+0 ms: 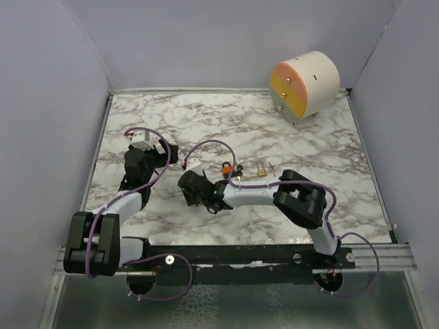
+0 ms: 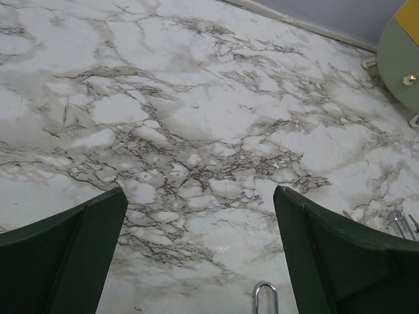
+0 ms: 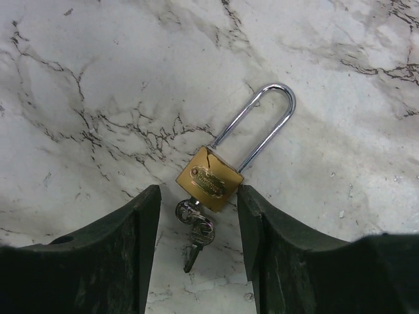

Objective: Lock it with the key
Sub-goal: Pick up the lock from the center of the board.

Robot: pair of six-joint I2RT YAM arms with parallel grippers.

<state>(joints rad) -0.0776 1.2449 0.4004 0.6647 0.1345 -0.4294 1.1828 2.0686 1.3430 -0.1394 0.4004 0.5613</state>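
A brass padlock with a long silver shackle lies flat on the marble table. A key sits in its base, with a second key on the same ring. My right gripper is low over it, jaws apart on either side of the key, and the right finger is close to the lock body's corner. In the top view the right gripper hides the padlock. My left gripper is wide open and empty, with the tip of the shackle just in front of it.
A cream cylinder toy with an orange and green face stands at the back right. A small orange item and a small brass item lie beside the right arm. Grey walls close in the table.
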